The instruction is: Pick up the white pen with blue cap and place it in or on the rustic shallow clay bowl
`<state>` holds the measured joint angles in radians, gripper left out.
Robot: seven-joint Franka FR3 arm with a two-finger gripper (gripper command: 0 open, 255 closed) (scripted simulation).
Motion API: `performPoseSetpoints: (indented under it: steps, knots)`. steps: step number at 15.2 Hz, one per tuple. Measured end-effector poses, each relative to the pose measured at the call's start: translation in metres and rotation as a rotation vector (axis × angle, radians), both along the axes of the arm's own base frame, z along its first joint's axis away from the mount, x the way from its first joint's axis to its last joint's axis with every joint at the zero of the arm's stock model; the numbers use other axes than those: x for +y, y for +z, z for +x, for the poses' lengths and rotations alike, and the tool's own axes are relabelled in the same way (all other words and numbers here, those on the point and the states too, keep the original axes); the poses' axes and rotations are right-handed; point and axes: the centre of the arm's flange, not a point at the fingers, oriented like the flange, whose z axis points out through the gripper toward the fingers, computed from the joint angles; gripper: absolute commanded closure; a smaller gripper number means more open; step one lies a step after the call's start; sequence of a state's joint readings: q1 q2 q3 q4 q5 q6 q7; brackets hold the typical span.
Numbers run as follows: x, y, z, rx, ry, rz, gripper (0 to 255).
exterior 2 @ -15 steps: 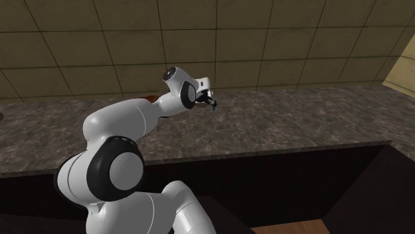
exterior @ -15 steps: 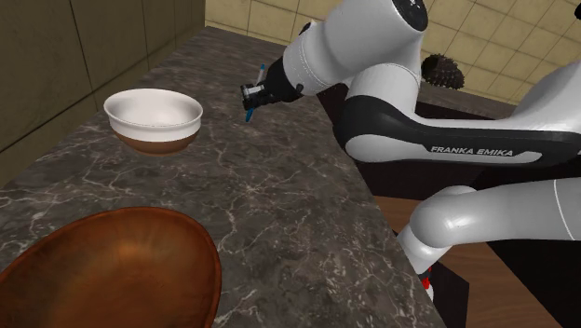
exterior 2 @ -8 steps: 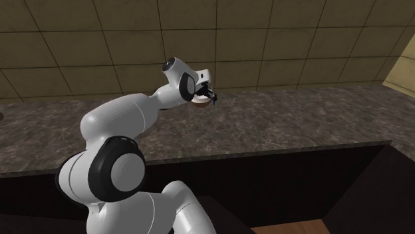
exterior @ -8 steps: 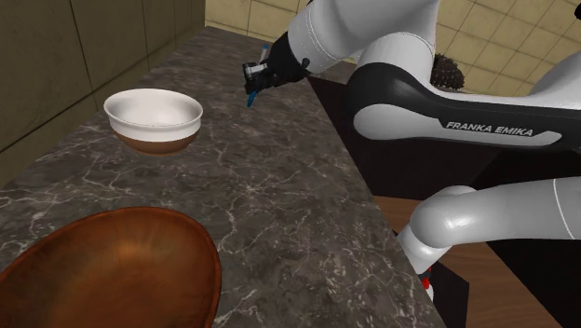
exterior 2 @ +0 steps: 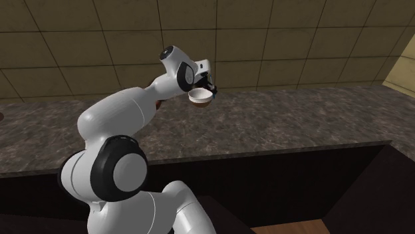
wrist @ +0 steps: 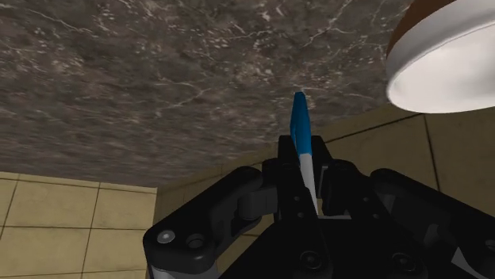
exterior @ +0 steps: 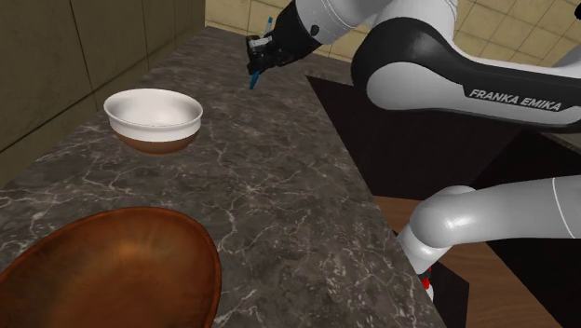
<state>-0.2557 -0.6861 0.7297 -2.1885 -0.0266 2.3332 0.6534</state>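
The dark marbled countertop carries two bowls. In the shoulder view, the brown shallow bowl, judged to be the target, sits at 7 o'clock, and the white-lined bowl sits at 10 o'clock. The gripper, at 12 o'clock, hangs above the counter. It is clenched on the pen, whose blue cap projects beyond the fingertips. This height likely lets the pen clear both rims in transport.

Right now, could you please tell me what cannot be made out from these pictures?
Blue-capped pen: barrel's rear end hidden inside the gripper, wrist view.
White bowl with brown base: cut off by the wrist view's edge.
Large brown bowl: cut off by the shoulder view's lower edge.
Blue-capped pen, second exterior view: too small to make out.
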Motion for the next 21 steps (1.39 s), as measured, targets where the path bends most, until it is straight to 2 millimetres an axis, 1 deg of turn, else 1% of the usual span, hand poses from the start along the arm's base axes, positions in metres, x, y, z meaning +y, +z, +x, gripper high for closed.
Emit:
performPoseSetpoints:
  steps: [4,6,8,10,14,18,19,21]
  knots:
    - [-0.001,0.02,0.0,0.0,0.0,0.0,255]
    - [0.013,0.023,-0.008,0.0,0.0,0.0,255]
    - [0.033,0.022,-0.022,0.0,0.0,0.0,255]
    - [0.058,0.021,-0.036,0.0,0.001,-0.001,255]
    - [0.1,0.015,-0.062,0.0,0.001,-0.001,255]
    - [0.144,0.016,-0.09,0.0,0.001,-0.001,255]
    - [0.158,0.019,-0.1,-0.001,0.001,-0.001,255]
    - [0.179,0.014,-0.113,-0.001,0.001,-0.001,255]
